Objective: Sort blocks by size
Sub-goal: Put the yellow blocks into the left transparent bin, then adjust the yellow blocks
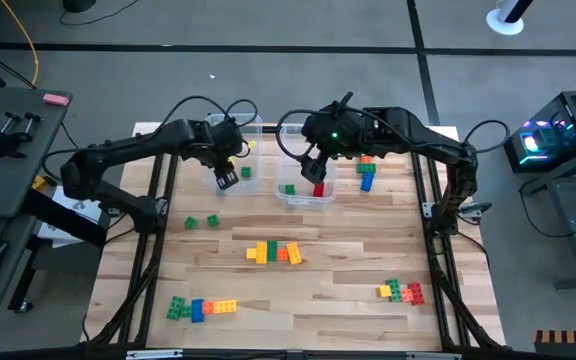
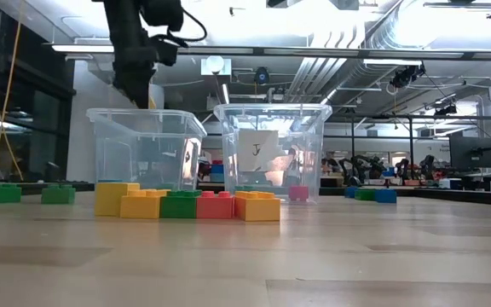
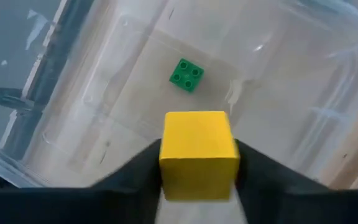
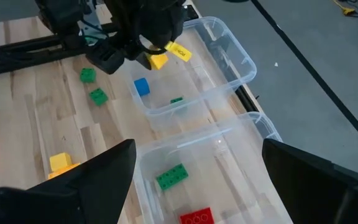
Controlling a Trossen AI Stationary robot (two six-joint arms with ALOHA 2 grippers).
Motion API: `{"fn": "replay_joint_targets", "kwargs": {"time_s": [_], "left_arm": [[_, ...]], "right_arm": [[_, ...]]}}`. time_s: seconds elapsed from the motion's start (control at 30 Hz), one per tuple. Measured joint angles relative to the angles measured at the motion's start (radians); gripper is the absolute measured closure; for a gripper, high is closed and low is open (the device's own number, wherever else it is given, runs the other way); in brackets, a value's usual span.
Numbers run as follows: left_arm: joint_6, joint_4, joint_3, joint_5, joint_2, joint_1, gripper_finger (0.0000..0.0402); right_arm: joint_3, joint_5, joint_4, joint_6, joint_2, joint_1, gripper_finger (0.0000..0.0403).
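My left gripper [image 1: 227, 178] hangs over the left clear bin [image 1: 253, 125] with a yellow block [image 3: 199, 152] between its fingers. A small green block [image 3: 186, 74] lies on that bin's floor below, and a blue block [image 4: 141, 86] shows near its corner. My right gripper [image 4: 197, 186] stands open and wide above the right clear bin [image 4: 241, 155], which holds a green block [image 4: 171, 176] and a red block [image 4: 197, 218]. In the low view the left arm [image 2: 135, 51] comes down over the left bin [image 2: 143, 153]. My left gripper pinches the yellow block between its two fingers [image 3: 145, 171], on two opposite side faces [image 3: 166, 162]. The fingers slant steeply down from above. The block is lifted clear, above the left bin's open top.
Loose blocks lie on the wooden table: a joined row in the middle [image 1: 273, 252], a row near the front left [image 1: 200, 308], a cluster at the front right [image 1: 401, 292], two green ones at the left [image 1: 200, 221], and blue and orange ones [image 1: 367, 172] right of the bins.
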Motion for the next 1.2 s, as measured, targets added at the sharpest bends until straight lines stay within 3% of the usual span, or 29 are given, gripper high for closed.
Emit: {"fn": "replay_joint_targets", "kwargs": {"time_s": [0.13,0.23,0.33,0.43,0.5,0.6,0.77,0.93,1.0,1.1,1.2], "left_arm": [[-0.036,-0.001,0.0,0.01,-0.01,-0.002,0.0131],[-0.118,0.0,0.001,0.104,-0.05,-0.002,0.0093],[-0.19,0.007,0.001,0.233,-0.108,-0.025,0.0083],[-0.254,0.05,0.001,0.288,-0.183,-0.114,0.0085],[-0.304,0.102,0.002,0.278,-0.224,-0.207,0.0087],[-0.341,0.158,0.003,0.178,-0.236,-0.382,0.0088],[-0.206,0.197,0.003,-0.012,-0.093,-0.632,0.0089],[0.097,0.27,0.002,-0.142,0.117,-0.712,0.0089],[0.125,0.308,0.002,-0.144,0.186,-0.704,0.0089],[0.117,0.339,0.002,-0.05,0.262,-0.676,0.0098],[0.051,0.355,0.002,0.028,0.307,-0.653,0.0133]], "right_arm": [[0.0,0.0,-0.003,0.0,0.0,0.006,0.0057],[0.0,-0.001,-0.003,-0.003,0.0,0.007,0.0057],[0.0,-0.001,-0.004,-0.003,0.0,0.007,0.0057],[0.0,-0.001,-0.005,-0.011,0.0,0.007,0.0057],[0.0,-0.001,-0.014,-0.011,0.0,0.007,0.0057],[0.0,-0.001,-0.032,-0.011,0.0,0.007,0.0057],[0.0,-0.001,-0.081,-0.011,0.0,0.007,0.0057],[0.0,-0.001,-0.102,-0.011,0.0,0.007,0.0057],[0.0,-0.001,-0.102,-0.011,0.0,0.007,0.0057],[0.0,-0.001,-0.102,-0.011,0.0,0.007,0.0057],[0.0,-0.001,-0.102,-0.011,0.0,0.007,0.0057]]}}
